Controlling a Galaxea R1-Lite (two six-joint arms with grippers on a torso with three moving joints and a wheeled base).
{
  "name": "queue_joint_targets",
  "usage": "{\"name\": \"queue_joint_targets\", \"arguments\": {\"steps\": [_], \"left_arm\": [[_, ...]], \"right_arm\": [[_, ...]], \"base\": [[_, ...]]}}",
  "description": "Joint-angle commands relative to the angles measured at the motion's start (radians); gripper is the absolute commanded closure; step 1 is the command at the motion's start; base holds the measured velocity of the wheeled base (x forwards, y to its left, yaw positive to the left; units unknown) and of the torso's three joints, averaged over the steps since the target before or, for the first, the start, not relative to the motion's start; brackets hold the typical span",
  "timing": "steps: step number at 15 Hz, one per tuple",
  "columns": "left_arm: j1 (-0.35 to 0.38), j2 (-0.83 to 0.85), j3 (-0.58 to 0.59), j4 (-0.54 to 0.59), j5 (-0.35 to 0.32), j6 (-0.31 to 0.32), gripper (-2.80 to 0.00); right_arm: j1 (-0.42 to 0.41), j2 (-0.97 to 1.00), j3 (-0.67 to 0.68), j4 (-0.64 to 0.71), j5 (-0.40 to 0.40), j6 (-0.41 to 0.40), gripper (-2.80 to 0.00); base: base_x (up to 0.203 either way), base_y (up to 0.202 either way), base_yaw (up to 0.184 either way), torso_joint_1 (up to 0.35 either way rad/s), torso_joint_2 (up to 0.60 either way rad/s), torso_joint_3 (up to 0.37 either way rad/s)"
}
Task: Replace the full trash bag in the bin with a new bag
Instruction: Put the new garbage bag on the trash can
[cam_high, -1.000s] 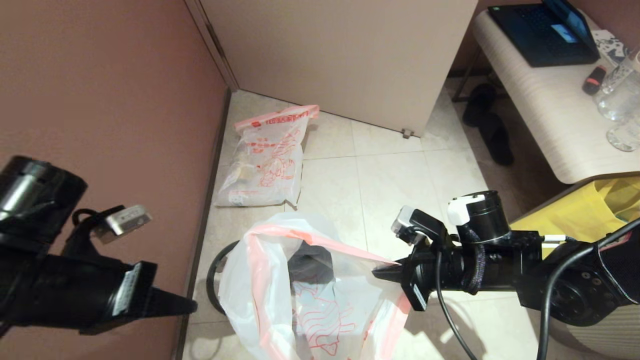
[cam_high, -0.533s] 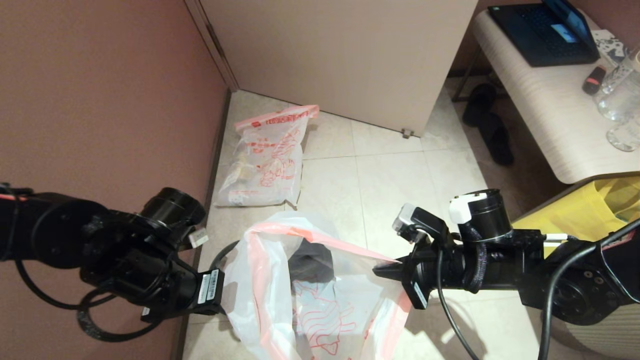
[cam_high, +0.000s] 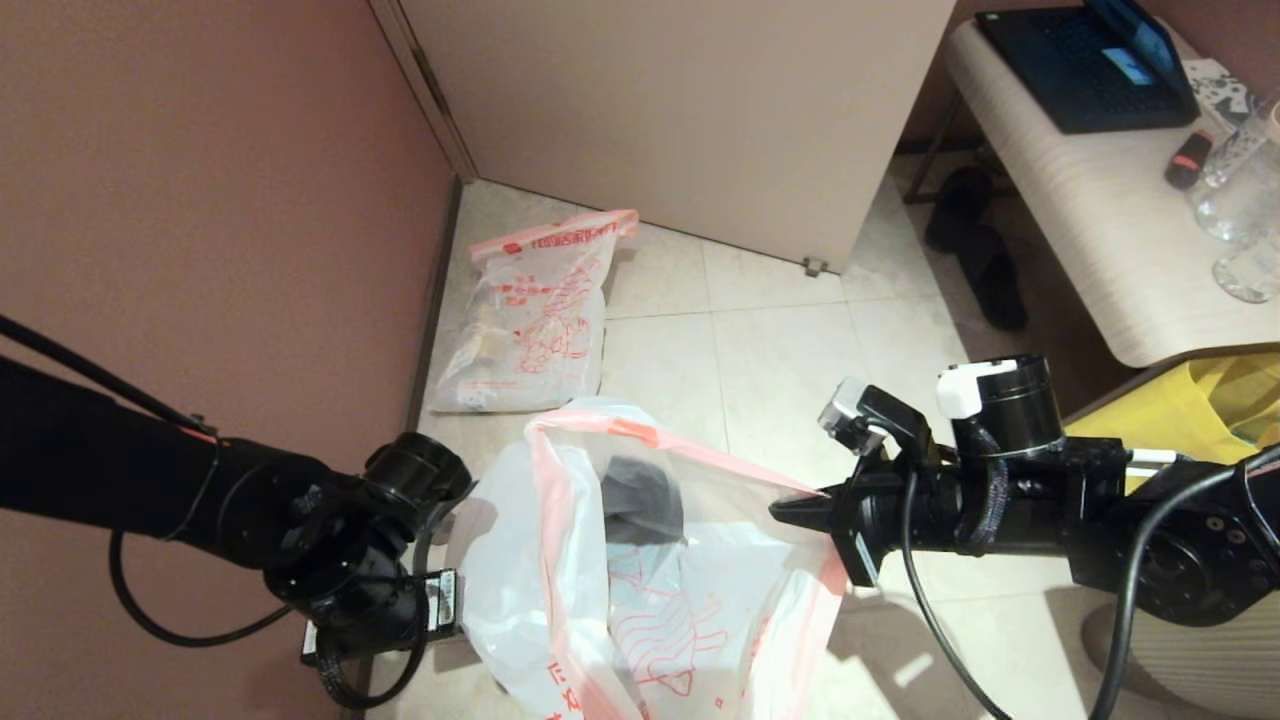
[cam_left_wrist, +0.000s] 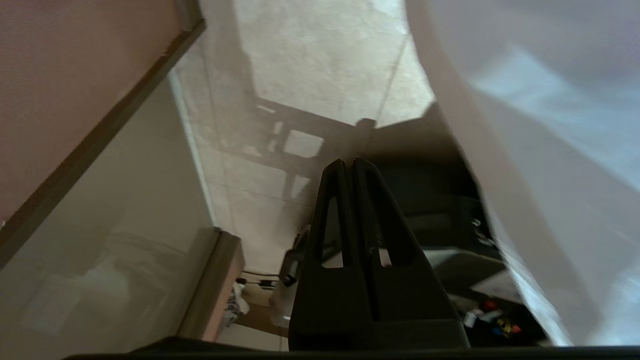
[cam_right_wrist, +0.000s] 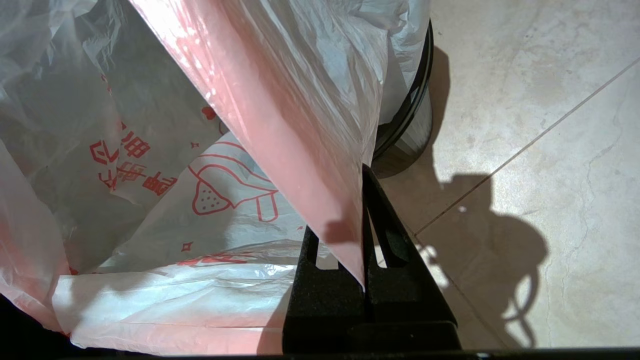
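**Materials and finishes on view**

New bag (cam_high: 640, 560): thin translucent plastic, crinkled, faintly shiny, pink band at the mouth, red print.
Full trash bag (cam_high: 535, 320): the same filmy plastic, creased, printed red.
Bin (cam_right_wrist: 410, 115): glossy black rim, paler wall.
Right gripper (cam_right_wrist: 364, 172): black fingers (cam_right_wrist: 385, 225), matt and finely grained.
Left gripper (cam_left_wrist: 348, 162): matt black, smooth.
Floor (cam_high: 790, 370): pale stone-look tiles, smooth, low sheen.
Wall (cam_high: 200, 200): matt, dusky pink.
Cabinet (cam_high: 680, 110): smooth beige panel, matt.
Table (cam_high: 1090, 220): light wood-grain top.
Glasses (cam_high: 1235, 200): clear glass.
Yellow bag (cam_high: 1170, 420): yellow plastic, wrinkled.
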Motion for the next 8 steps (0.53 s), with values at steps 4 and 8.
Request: {"name": "queue_joint_targets", "arguments": {"steps": [4, 8], "left_arm": [[-0.023, 0.134, 0.003, -0.203, 0.051, -0.049, 0.0], [-0.099, 0.196, -0.138, -0.256, 0.05, -0.053, 0.0]], "right_arm": [[-0.048, -0.022, -0.006, -0.003, 0.026, -0.002, 0.0], [-0.051, -0.028, -0.005, -0.001, 0.031, -0.002, 0.0]], "base": [[0.0, 0.0, 0.0, 0.0, 0.0, 0.0], [0.0, 0.0, 0.0, 0.0, 0.0, 0.0]]}}
